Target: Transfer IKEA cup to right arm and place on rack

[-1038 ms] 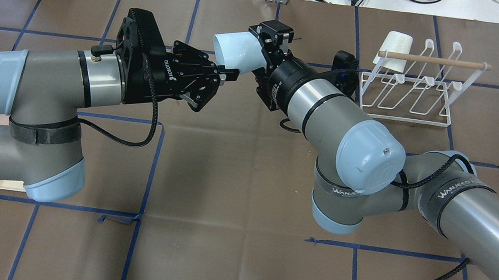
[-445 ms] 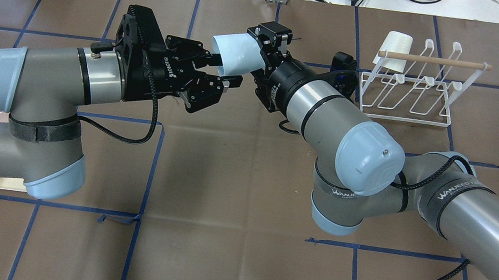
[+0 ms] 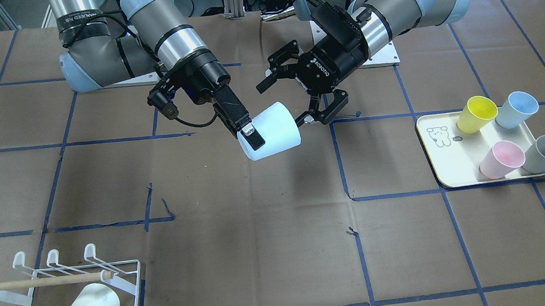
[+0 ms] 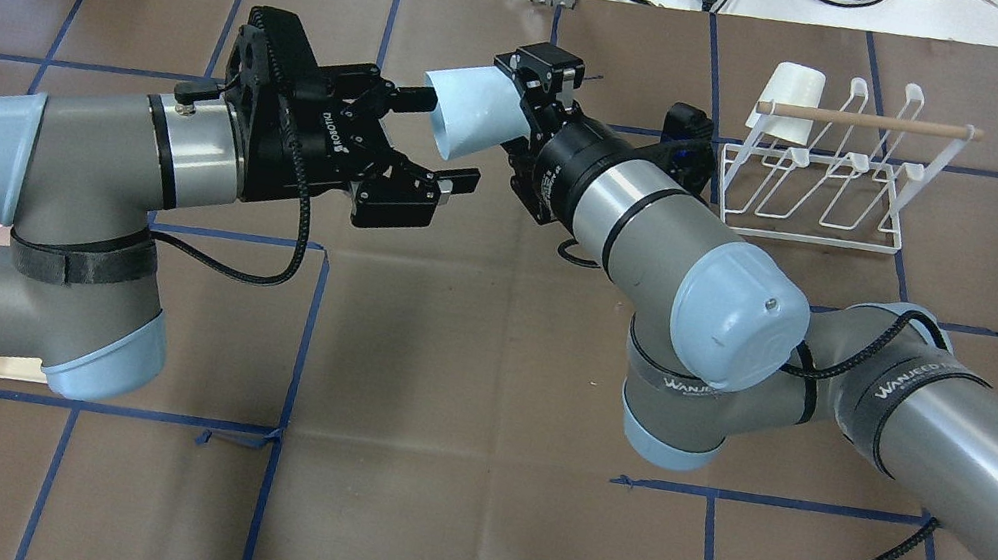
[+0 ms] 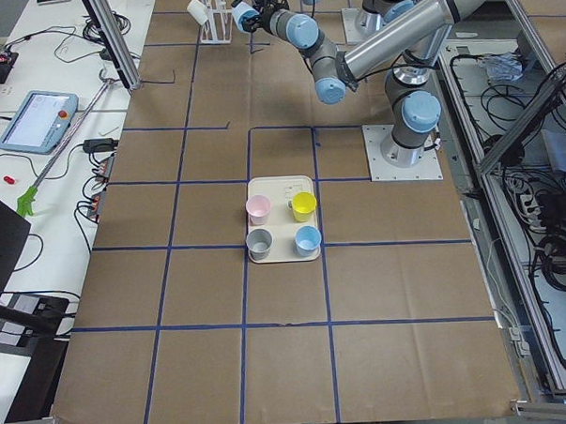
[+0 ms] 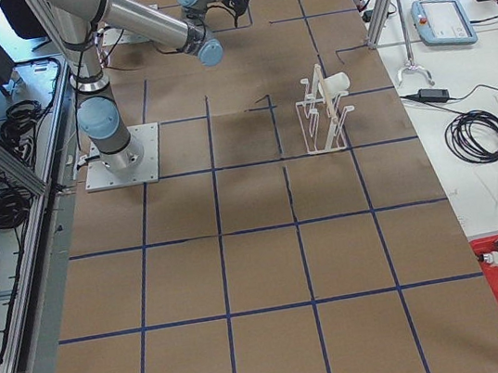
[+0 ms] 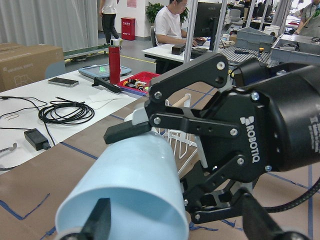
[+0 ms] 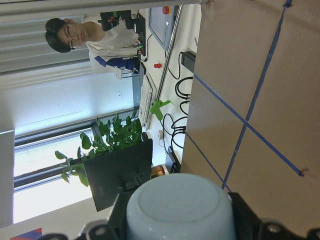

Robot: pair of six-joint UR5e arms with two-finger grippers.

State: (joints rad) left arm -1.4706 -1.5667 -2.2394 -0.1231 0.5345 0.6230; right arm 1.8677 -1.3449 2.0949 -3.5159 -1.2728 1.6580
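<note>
R arm [image 4: 640,228] and L arm [image 4: 75,148] meet above mid-table, wrists angled toward each other. The rack [image 4: 819,187] stands well apart on the R side (a white cup [image 4: 787,90] hangs on one peg). The pale-blue IKEA cup [image 4: 476,114] is up in the air, lying sideways. R gripper [image 3: 256,139] is clamped on its base end. L gripper [image 4: 448,138] has its jaws spread wide either side of the cup's mouth.

Pale cup [image 3: 276,126] in right fingers [image 3: 254,138], left fingers [image 3: 272,76] spread
</note>
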